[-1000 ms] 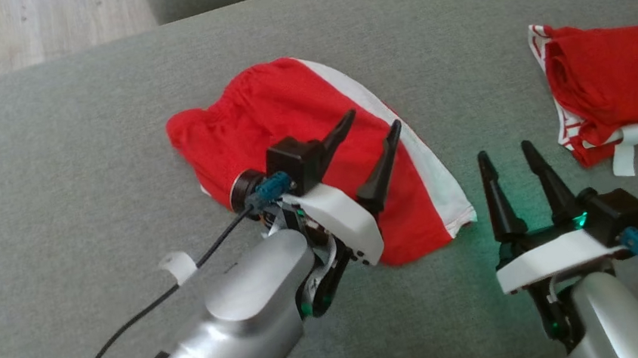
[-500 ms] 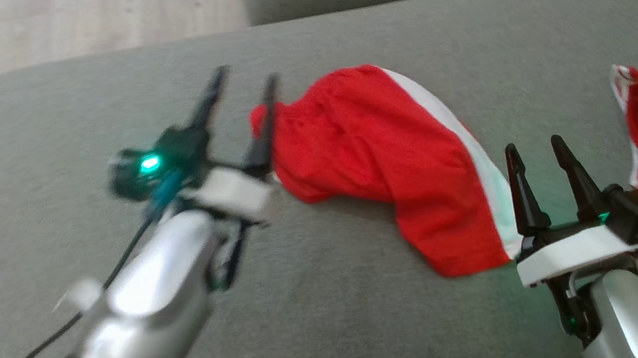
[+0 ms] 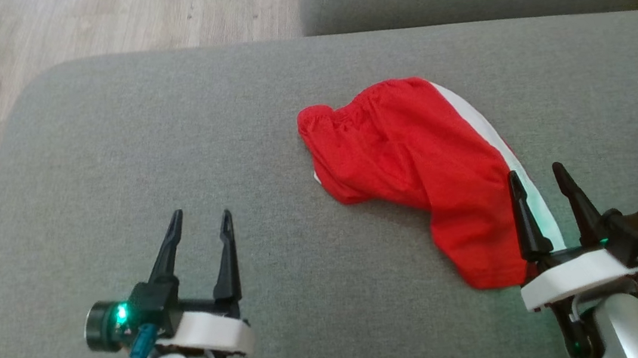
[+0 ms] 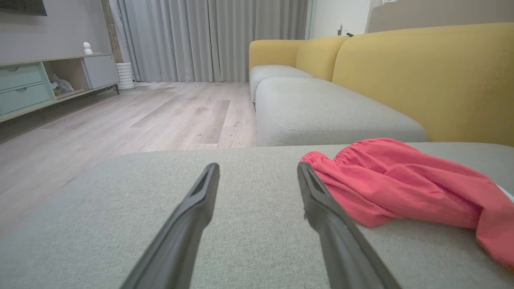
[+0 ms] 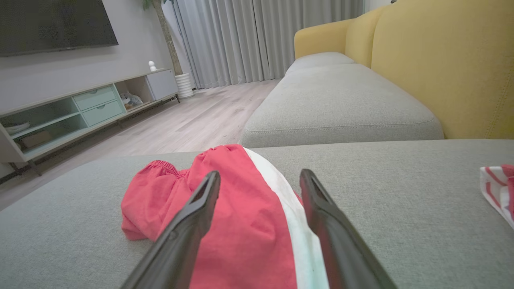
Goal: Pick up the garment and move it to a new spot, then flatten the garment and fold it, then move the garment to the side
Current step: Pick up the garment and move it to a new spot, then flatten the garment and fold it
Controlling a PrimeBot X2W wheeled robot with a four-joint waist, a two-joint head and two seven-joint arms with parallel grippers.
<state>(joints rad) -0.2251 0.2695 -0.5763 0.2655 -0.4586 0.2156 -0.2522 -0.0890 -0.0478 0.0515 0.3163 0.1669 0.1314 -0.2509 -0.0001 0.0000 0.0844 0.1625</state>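
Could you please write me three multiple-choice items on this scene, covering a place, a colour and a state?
1. The garment lies on: A a table; B the grey cushion; C a chair.
2. Its side stripe is: A white; B blue; C black.
3. The left gripper is: A shut on the garment; B shut, empty; C open, empty.
Key: 1 B, grey fabric lies under it all round; 2 A, a white band edges the red; 3 C, its jaws stand apart with nothing between them.
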